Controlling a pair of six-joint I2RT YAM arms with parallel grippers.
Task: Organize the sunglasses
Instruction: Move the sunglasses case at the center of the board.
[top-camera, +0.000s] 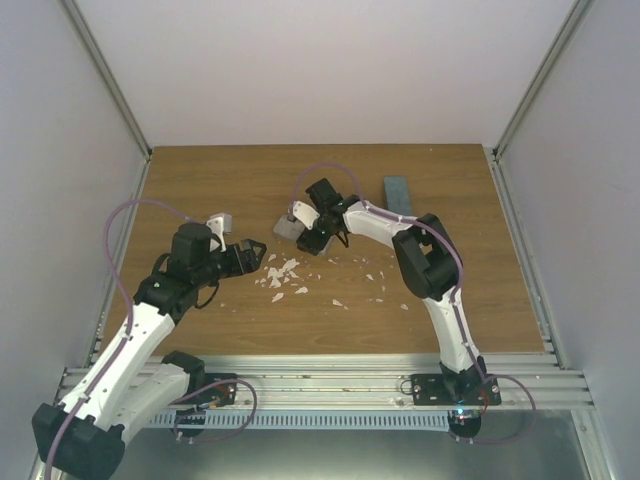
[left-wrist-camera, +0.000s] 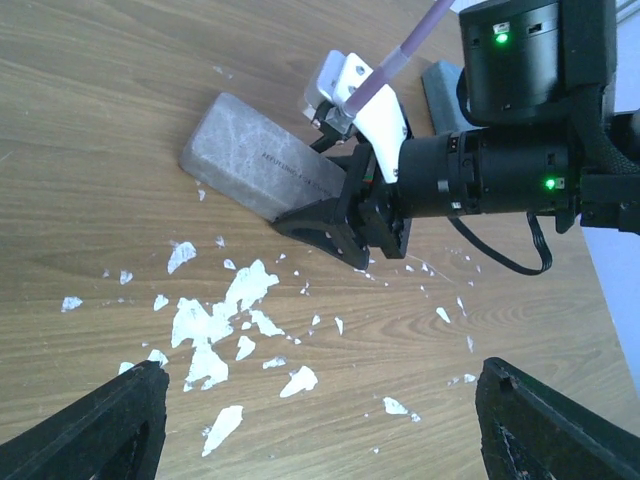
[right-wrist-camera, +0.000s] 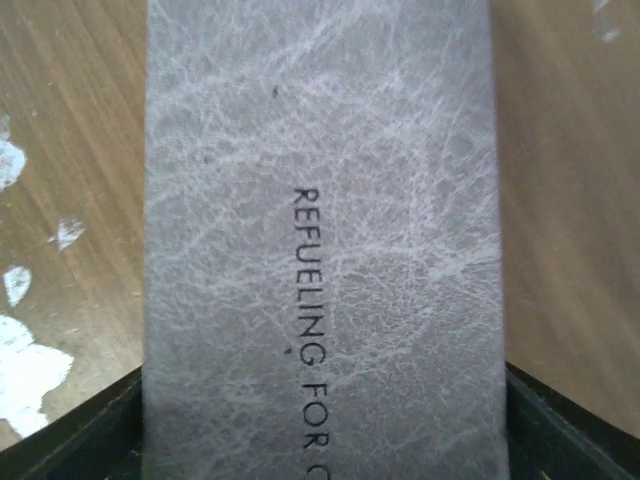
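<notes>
Left gripper (left-wrist-camera: 322, 368): wide open and holding nothing. It hangs high over the table (top-camera: 200, 190), above the white bits.
White bits (left-wrist-camera: 215, 320): lots of small torn flakes lie on the wood, between the two arms. I cannot tell what they are made of.
Grey case (left-wrist-camera: 255, 155): shut, lying flat on the table just past the white bits. It has dark letters on its lid.
Right gripper (right-wrist-camera: 320, 385): it is down over the grey case, with one finger on each side, right at the case's long edges. I cannot tell if it is squeezing the case or only standing around it.
Blue case (top-camera: 397, 193): also shut, lying flat far back on the right, well apart from both grippers.
Sunglasses: none can be seen in any view. They may be inside the shut cases, but the lids hide that.
Done: I think most of the job is over, since no glasses lie out and both cases are closed.
Left to do: I think the grey case needs to be put in its place, maybe near the blue case.
</notes>
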